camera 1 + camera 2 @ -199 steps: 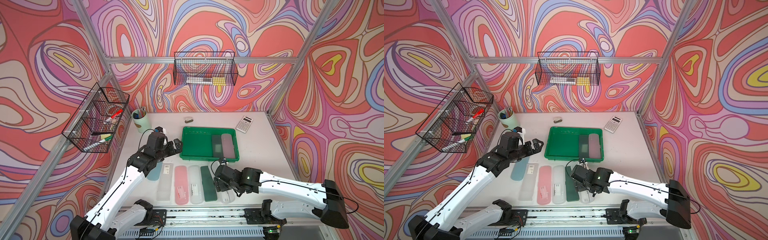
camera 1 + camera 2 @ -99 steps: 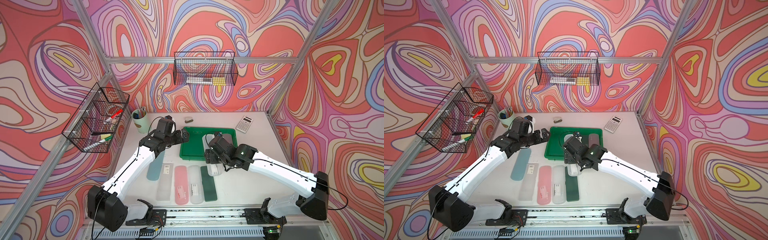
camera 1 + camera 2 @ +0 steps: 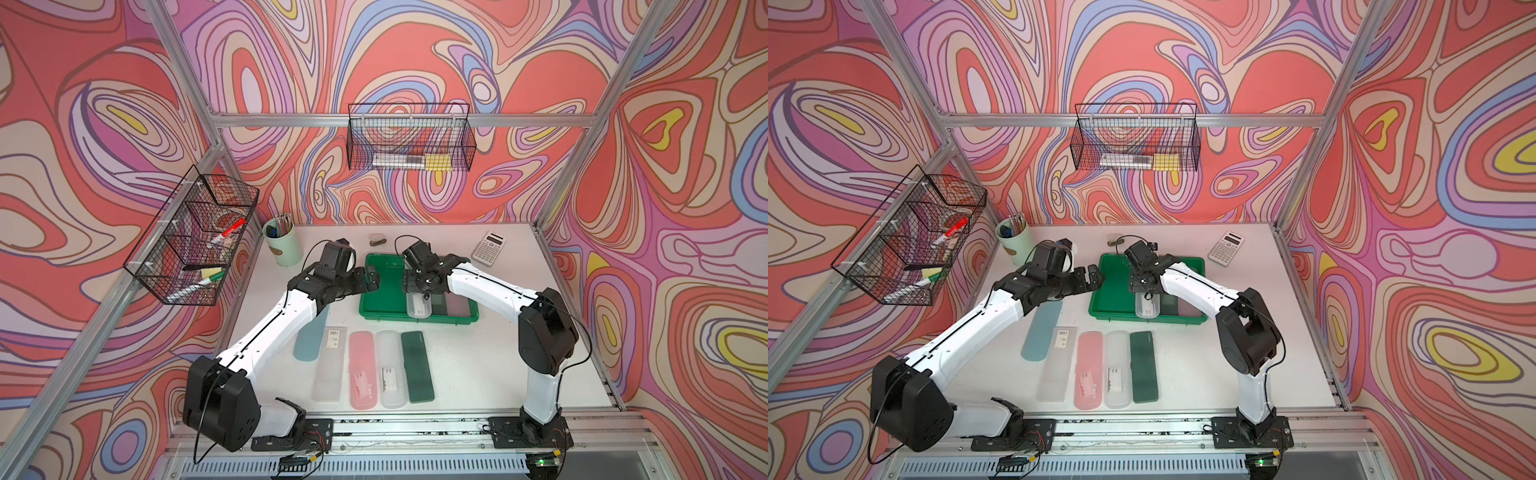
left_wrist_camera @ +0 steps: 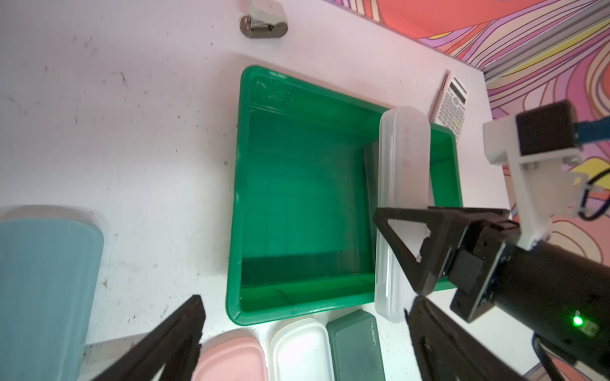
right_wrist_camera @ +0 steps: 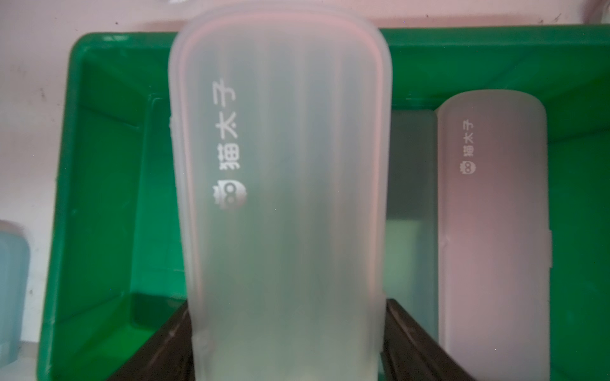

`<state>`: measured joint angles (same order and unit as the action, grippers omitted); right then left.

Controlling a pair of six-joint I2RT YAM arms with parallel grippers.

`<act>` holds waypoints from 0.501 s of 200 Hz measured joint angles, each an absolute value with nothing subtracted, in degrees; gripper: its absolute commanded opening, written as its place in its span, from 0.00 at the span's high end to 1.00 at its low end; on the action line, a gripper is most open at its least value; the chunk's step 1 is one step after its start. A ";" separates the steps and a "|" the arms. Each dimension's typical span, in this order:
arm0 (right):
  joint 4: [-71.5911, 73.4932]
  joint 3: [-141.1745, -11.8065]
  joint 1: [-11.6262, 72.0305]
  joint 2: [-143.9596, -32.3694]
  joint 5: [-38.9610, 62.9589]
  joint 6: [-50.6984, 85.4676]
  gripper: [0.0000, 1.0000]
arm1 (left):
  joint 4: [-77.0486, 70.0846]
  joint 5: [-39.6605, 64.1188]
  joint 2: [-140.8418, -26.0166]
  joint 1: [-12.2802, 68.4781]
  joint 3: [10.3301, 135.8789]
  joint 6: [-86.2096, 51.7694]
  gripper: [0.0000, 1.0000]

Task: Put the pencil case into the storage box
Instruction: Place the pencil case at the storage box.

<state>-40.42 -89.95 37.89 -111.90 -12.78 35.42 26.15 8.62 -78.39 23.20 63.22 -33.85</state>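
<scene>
Presently listed, tool first: right gripper [image 5: 287, 333], jaws pressed against the two long sides of the frosted white pencil case [image 5: 280, 198], pinching it near the middle so that much of its length runs out on both sides of the fingers. Location of the case: held above the green storage box [image 5: 99, 43], crosswise to it and not yet lying on the floor; in a top view its near end [image 3: 419, 309] stands close to the near rim, and whether it clears that rim cannot be told. Neighbours in the box: a grey-green case [image 5: 412, 198] just beside the held one, then a pink case [image 5: 491, 231] against the far wall, both flat and parallel. Bare green floor lies on the other side of the held case. Left gripper [image 3: 371, 279]: spread wide, empty, hovering at the box's outer rim. Handling note, as a judgement: keep the case parallel to the grey-green one, level it, bring the near end inside the rim, lower it onto the bare strip alongside its neighbour without riding up on it, and part the jaws only once it rests flat. The left gripper is best kept clear of the descent.
</scene>
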 measured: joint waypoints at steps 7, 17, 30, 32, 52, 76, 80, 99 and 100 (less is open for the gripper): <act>-40.27 -90.54 37.89 -112.99 -12.82 35.44 0.56 | 26.17 8.60 -78.15 23.20 62.33 -33.85 0.01; -40.07 -91.37 37.89 -114.17 -12.88 35.55 0.56 | 26.20 8.60 -77.84 23.20 61.43 -33.85 0.01; -39.75 -92.49 37.91 -115.42 -13.13 35.70 0.56 | 26.20 8.60 -77.47 23.20 60.99 -33.80 0.01; -39.62 -92.68 37.91 -115.66 -13.13 35.70 0.56 | 26.20 8.60 -77.43 23.20 60.99 -33.80 0.01; -38.83 -94.13 37.89 -117.14 -13.67 36.14 0.56 | 26.15 8.60 -76.60 23.20 60.93 -33.61 0.01; -38.57 -95.59 37.89 -118.26 -14.44 36.53 0.56 | 25.78 8.62 -75.66 23.20 60.55 -33.41 0.01; -38.57 -95.90 37.89 -118.41 -14.63 36.58 0.56 | 25.69 8.62 -75.59 23.20 60.47 -33.41 0.01; -38.52 -97.67 37.89 -119.46 -15.33 36.75 0.56 | 25.23 8.64 -75.42 23.20 59.90 -33.41 0.01; -38.52 -97.80 37.89 -119.57 -15.40 36.77 0.56 | 25.19 8.64 -75.42 23.20 59.88 -33.43 0.01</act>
